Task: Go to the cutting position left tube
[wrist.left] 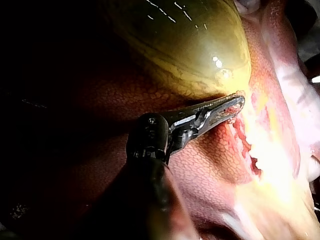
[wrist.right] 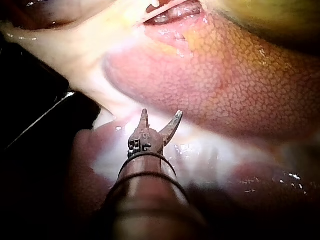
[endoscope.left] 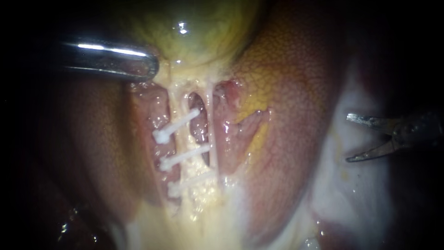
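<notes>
Now your right instrument (endoscope.left: 347, 138) has its jaws wide open, holding nothing. It is far off to the side of the left tube (endoscope.left: 179, 109). That tube runs down from the gallbladder (endoscope.left: 199, 32), with three white clips (endoscope.left: 185, 156) across it. Your left instrument (wrist.left: 238, 105) pinches the gallbladder's bottom edge.

You have no text, label, brand, number or sign here that can be read. The only marking sits on your right instrument (wrist.right: 161, 116), just behind its jaws in the right wrist view, and it is too small to make out.
</notes>
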Controlling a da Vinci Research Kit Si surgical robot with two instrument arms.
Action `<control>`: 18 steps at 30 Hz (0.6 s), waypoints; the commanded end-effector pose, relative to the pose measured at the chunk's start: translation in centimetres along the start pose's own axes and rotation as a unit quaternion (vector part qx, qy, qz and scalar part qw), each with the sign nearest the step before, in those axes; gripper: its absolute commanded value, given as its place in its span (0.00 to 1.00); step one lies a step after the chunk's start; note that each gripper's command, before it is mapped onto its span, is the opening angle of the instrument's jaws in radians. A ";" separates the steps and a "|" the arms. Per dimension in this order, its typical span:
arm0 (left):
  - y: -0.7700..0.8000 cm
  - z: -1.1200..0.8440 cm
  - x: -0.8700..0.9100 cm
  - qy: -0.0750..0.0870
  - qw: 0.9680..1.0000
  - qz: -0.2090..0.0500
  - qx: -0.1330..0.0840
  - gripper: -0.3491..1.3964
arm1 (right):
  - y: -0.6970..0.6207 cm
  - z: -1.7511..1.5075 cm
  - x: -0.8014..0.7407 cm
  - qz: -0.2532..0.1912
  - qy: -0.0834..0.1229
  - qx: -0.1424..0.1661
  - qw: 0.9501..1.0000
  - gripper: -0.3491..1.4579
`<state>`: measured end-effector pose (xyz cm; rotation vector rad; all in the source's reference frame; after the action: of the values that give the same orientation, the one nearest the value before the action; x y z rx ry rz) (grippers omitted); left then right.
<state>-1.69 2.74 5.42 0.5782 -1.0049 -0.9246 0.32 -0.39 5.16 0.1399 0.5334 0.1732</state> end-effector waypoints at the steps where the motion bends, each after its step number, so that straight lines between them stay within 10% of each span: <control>1: 0.00 -0.02 -0.01 -0.001 1.000 0.000 0.000 0.00 | 0.00 0.00 0.00 0.000 0.000 0.000 1.000 0.97; 10: -0.02 -0.04 -0.01 -0.003 1.000 0.000 0.000 0.00 | 0.00 0.05 0.05 0.002 0.008 0.013 1.000 0.96; 18: -0.02 -0.03 -0.01 -0.003 1.000 0.000 0.000 0.00 | -0.04 0.13 0.21 0.011 0.078 0.085 0.993 0.96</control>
<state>-1.67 2.73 5.38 0.5773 -1.0101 -0.9269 0.59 -0.39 5.16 0.3119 0.7133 0.1640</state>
